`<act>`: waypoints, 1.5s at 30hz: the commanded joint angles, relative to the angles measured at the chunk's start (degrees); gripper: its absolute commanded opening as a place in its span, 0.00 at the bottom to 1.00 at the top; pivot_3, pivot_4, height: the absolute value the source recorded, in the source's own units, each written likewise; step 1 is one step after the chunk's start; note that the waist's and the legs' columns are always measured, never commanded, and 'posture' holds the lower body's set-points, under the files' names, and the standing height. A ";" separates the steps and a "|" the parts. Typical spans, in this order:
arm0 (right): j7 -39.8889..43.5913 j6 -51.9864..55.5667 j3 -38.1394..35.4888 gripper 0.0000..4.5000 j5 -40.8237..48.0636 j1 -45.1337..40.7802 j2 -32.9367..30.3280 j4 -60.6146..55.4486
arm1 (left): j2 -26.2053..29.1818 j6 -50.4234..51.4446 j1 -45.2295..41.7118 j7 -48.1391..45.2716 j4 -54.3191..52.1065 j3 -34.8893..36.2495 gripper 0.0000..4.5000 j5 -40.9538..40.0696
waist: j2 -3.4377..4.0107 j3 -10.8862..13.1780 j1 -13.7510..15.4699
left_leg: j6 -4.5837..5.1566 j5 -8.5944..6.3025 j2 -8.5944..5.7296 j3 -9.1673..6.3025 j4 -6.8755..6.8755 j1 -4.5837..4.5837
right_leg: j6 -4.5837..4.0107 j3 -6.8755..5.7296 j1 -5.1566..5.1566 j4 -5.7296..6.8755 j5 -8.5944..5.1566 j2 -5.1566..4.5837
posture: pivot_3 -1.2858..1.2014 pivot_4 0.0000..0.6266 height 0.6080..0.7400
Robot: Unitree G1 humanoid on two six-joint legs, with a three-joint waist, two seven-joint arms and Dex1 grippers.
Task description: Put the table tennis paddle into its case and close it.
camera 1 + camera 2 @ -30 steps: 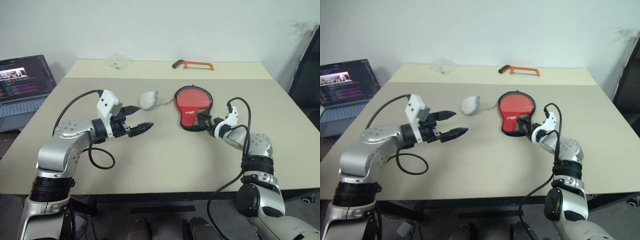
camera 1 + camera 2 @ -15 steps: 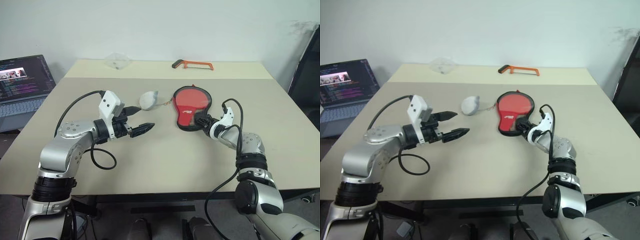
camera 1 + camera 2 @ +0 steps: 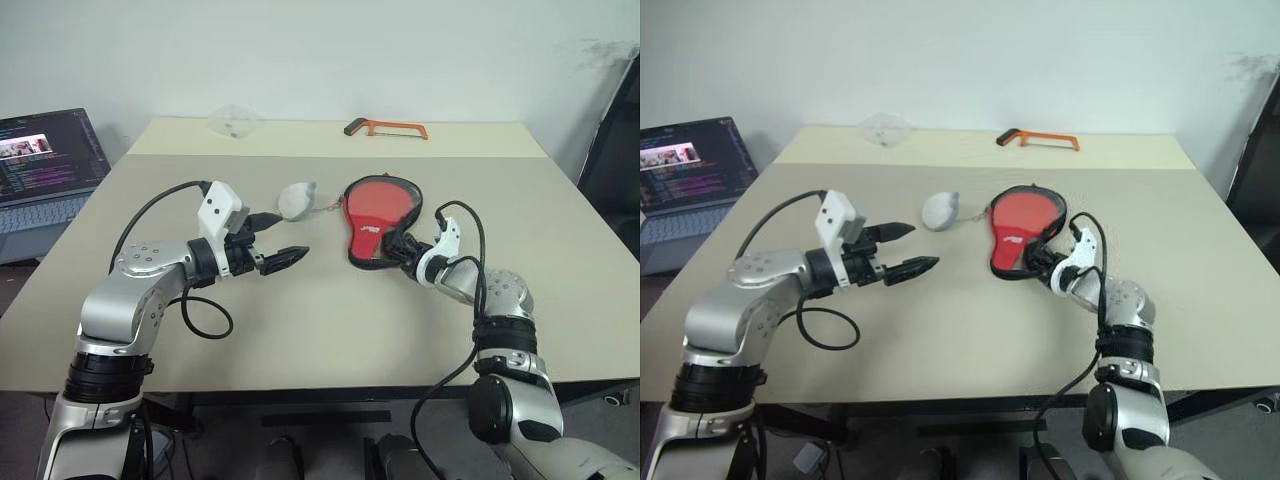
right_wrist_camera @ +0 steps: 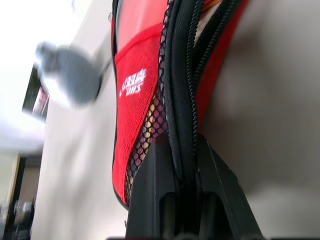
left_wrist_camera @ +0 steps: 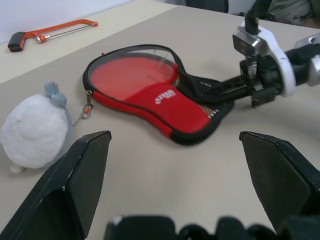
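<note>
Right wrist view showed the case [image 4: 150, 95] pinched at its black zipper edge between the two fingers of the right gripper [image 4: 182, 150], which were clamped on it. From the head camera, the case [image 3: 378, 220] lay red side up near the middle of the table [image 3: 300, 330], its narrow end lifted slightly at the right gripper [image 3: 403, 247]. A small white and grey plush toy sat just beside it, joined by a chain. The left gripper [image 3: 275, 240] hovered apart from them, fingers spread and empty. An orange hacksaw [image 3: 386, 128] lay at the far edge.
</note>
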 commanded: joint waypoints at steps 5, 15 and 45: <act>1.27 20.48 3.92 0.00 8.91 12.29 -0.46 -21.58 | 1.63 -1.17 -1.28 -1.40 -0.03 0.20 1.00 0.35 | -0.01 -0.01 0.07 | 0.00 0.00 0.01 -0.02 -0.25 0.00 | -0.04 -0.04 -0.02 -0.15 -0.03 0.00 | 0.52 0.24 1.00; 4.51 27.48 9.93 0.00 14.71 28.99 -7.12 -38.03 | 1.72 -1.38 -1.83 -2.43 0.93 -0.45 1.00 0.91 | -0.09 -0.10 0.16 | 0.00 -0.01 0.01 -0.02 -0.26 0.01 | 0.19 -0.05 0.05 -0.29 -0.17 -0.03 | 0.52 0.24 1.00; 8.81 26.77 12.89 0.56 20.00 30.34 -16.06 -42.89 | 1.21 -3.04 -2.55 -2.66 2.86 -1.37 1.00 2.40 | -0.55 -0.61 0.25 | 0.01 -0.02 0.07 -0.02 -0.25 0.11 | 0.18 -0.04 0.10 -0.25 -0.21 0.02 | 0.52 0.24 1.00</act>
